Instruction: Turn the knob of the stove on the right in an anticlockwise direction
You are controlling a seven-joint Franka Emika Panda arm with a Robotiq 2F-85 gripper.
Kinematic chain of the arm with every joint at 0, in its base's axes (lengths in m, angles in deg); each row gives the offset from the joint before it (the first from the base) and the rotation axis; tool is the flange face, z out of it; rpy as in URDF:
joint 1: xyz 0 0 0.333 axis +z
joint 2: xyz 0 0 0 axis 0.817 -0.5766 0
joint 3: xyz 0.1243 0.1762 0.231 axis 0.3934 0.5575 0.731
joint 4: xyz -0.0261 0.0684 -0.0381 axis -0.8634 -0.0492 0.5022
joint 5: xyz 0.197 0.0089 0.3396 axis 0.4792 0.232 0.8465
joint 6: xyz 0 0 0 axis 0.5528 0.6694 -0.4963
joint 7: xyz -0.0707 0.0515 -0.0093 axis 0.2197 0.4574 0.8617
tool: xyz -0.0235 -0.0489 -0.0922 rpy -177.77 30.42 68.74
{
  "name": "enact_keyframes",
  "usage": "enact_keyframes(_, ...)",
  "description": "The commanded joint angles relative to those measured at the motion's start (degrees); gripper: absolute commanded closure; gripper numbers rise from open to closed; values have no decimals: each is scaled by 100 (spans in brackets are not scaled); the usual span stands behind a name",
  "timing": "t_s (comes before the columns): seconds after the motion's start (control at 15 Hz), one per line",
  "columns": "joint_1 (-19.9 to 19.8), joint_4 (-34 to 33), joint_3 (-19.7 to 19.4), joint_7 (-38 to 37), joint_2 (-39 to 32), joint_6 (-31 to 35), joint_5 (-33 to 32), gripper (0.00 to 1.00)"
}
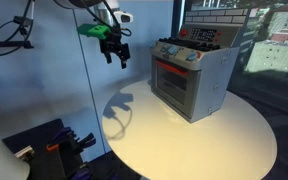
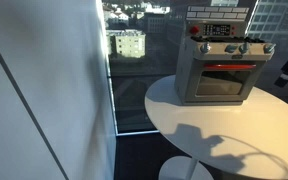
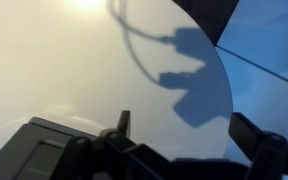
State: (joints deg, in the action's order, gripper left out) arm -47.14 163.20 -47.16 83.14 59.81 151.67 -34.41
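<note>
The stove [image 1: 192, 78] is a small grey toy oven with a red-handled glass door, standing on a round white table [image 1: 184, 135]. A row of small knobs [image 1: 179, 54] runs along its top front edge. It also shows in an exterior view [image 2: 220, 70], with knobs [image 2: 232, 48] above the door. My gripper [image 1: 116, 52] hangs in the air to the left of the stove, apart from it, fingers open and empty. In the wrist view the open fingers [image 3: 189, 130] look down on the table, with the stove's corner [image 3: 39, 150] at the lower left.
A blue wall panel [image 1: 44, 70] stands behind the gripper. A window with a city view [image 2: 134, 45] lies beyond the table. Dark equipment [image 1: 49, 145] sits on the floor at lower left. The gripper's shadow [image 1: 119, 108] falls on the table.
</note>
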Motion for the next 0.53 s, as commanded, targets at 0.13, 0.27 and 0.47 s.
enact_keyframes(0.13, -62, -23, 62, 14, 8, -13, 22, 0)
enact_keyframes(0.27, -62, -23, 62, 14, 8, -13, 22, 0)
enact_keyframes(0.47, -71, -127, 89, -36, -13, -11, -18, 0)
